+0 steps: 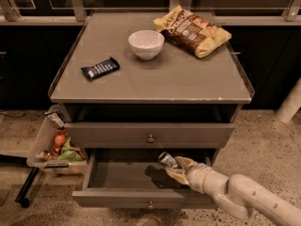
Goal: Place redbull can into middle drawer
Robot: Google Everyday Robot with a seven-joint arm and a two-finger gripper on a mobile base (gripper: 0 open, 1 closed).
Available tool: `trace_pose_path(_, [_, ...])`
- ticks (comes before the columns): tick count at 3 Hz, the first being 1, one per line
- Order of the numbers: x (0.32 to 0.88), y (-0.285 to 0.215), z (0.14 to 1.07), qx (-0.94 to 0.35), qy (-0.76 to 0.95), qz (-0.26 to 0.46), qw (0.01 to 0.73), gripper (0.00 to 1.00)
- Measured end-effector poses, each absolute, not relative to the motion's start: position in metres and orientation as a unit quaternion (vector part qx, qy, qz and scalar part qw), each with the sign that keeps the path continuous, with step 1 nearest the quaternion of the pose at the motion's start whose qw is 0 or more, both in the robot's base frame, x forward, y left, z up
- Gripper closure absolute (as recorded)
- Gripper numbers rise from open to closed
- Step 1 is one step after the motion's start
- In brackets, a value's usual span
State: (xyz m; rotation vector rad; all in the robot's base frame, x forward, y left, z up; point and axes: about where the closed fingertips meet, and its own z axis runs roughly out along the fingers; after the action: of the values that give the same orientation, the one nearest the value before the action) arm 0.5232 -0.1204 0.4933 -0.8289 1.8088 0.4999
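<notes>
- A grey cabinet seen from above and in front, with a flat tabletop [164,81] and two knobbed drawer fronts below it.
- The middle drawer [117,197], the lower of the two, is pulled out toward the viewer. The part of its floor that shows is bare.
- The upper drawer front [108,134] is closed.
- The gripper [175,166] sits at about five o'clock from the picture's centre, over the right half of the open drawer, on a pale arm [244,197] reaching in from four o'clock.
- Its fingers are pinched around the redbull can [165,159], which tilts with its top toward ten o'clock. The can hangs above the drawer floor and casts a shadow on it.
- On the tabletop, away from the action: a white bowl [146,44] at twelve o'clock, a chip bag [193,29] at one o'clock, and a dark candy bar [99,68] at ten o'clock.
- A clear bin of produce [44,145] hangs off the cabinet's left side at eight o'clock.
- Progress, as a judgement: the drawer is open and the can has been carried over it. What remains is lowering it, letting go and pulling the arm out.
</notes>
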Motion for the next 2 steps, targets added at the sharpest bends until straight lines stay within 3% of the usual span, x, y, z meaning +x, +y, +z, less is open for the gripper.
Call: trace_pose_path(2, [0.548, -0.103, 0.434, -0.351, 0.770, 0.234, 0.479, 1.00])
